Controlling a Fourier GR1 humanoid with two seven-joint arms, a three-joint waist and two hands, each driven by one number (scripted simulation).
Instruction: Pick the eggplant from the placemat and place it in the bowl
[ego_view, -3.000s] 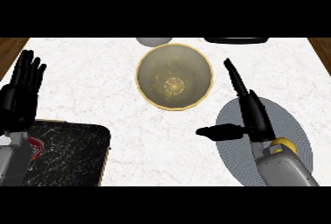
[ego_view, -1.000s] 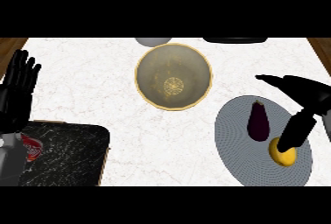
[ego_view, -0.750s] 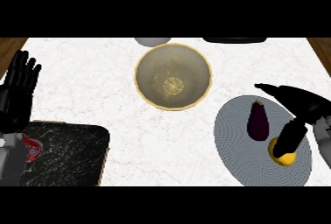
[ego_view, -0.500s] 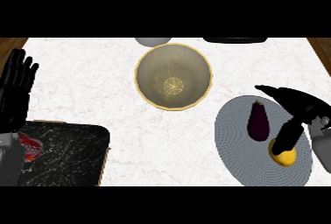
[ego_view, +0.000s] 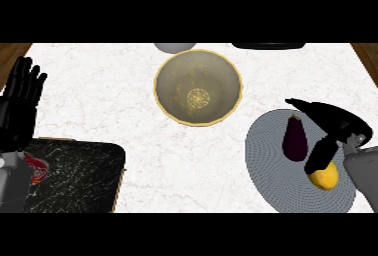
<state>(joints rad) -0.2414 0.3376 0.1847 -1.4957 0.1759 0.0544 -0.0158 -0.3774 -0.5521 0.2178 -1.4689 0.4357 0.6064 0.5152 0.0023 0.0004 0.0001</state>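
right hand (ego_view: 336, 122) spread open, holding nothing, just right of eggplant (ego_view: 294, 140) | eggplant lies on placemat (ego_view: 272, 172), bowl (ego_view: 221, 75) well apart | left hand (ego_view: 21, 102) resting open at left | risk: closing thumb may roll eggplant away or catch yellow fruit (ego_view: 323, 176)

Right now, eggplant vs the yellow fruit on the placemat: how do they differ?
Colour: the eggplant is dark purple, the yellow fruit bright yellow. Shape: the eggplant is long and slim, the yellow fruit shorter and rounder. Visibility: the eggplant shows whole, while the yellow fruit is partly hidden behind the right hand. Both lie on the grey placemat.
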